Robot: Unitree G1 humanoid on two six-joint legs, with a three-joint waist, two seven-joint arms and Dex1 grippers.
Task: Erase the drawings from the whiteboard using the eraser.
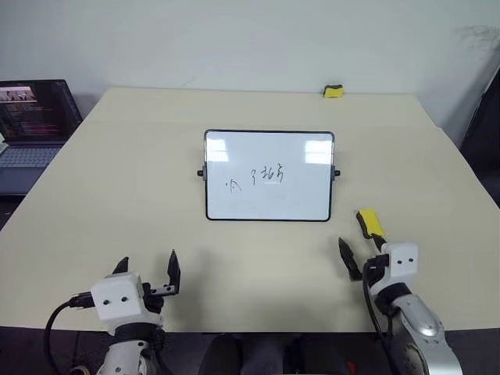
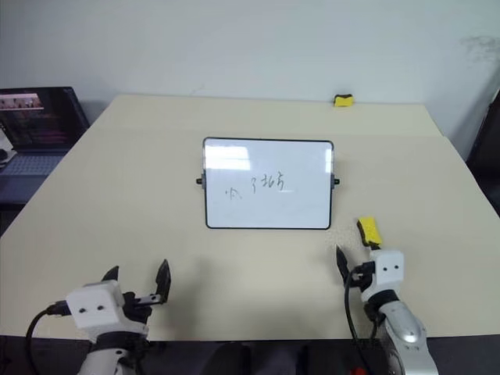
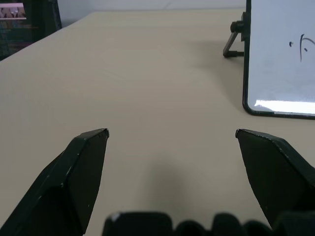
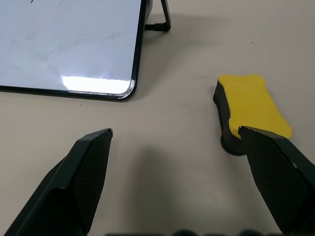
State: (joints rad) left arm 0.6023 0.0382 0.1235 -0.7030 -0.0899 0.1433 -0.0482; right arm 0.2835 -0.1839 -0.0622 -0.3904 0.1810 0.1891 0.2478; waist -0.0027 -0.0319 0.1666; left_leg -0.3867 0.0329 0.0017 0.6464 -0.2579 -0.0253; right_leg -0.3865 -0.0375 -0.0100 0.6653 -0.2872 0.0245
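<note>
A laptop (image 1: 35, 125) is sitting at the far left, just off the desk's (image 1: 117, 187) edge, its screen lit. Near the front edge on the left, the left gripper (image 1: 148, 269) is hovering over bare desk with its fingers (image 3: 83, 167) standing wide apart and holding nothing; the board's lower corner is lying ahead of it and to its right.

In the middle of the desk the whiteboard (image 1: 269, 176) is standing propped up, leaning back on small black side stands. The drawings (image 1: 258, 178), a short row of thin black scribbles, are sitting across its middle, slightly left of centre, and the rest of the board is showing white with glare along the top.

To the right of the board's lower right corner, the eraser (image 1: 369, 223) is lying on the desk, yellow top up, apart from the board. The right gripper (image 1: 361, 254) is hovering just short of it, fingers (image 4: 86, 172) spread wide and empty; one finger is overlapping the eraser's near end in the right wrist view, but contact cannot be told.

At the far edge, right of centre, a small yellow lump (image 1: 334, 91) is resting.
</note>
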